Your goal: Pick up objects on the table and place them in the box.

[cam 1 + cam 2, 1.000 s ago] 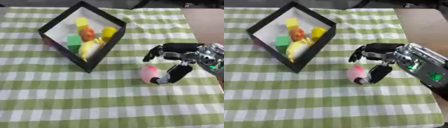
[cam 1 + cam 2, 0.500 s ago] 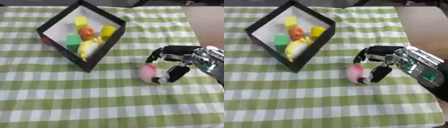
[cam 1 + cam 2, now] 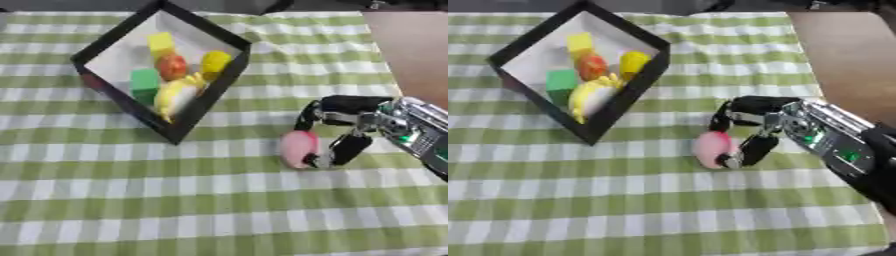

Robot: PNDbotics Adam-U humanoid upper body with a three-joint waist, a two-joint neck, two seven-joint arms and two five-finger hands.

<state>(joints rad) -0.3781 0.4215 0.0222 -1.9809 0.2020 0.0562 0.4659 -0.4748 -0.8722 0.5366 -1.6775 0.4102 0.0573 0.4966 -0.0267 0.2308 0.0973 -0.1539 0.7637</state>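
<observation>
A pink rounded object [image 3: 713, 148] lies on the green-checked tablecloth [image 3: 623, 210], right of frame centre and just below the lower right corner of the box. The right hand [image 3: 750, 127], entering from the right edge, is at it: fingers curl over its top and far side, the thumb [image 3: 754, 149] presses against its right flank, so the hand is clamped on the object. The object appears to rest on the cloth.

The black box [image 3: 636, 87], upper left of frame, stands tilted and holds yellow, orange and green pieces.

Judgement: the grasp step is in hand. The next move calls for a lift, then carriage up and left over the box rim before release.

The left hand shows in neither view.
</observation>
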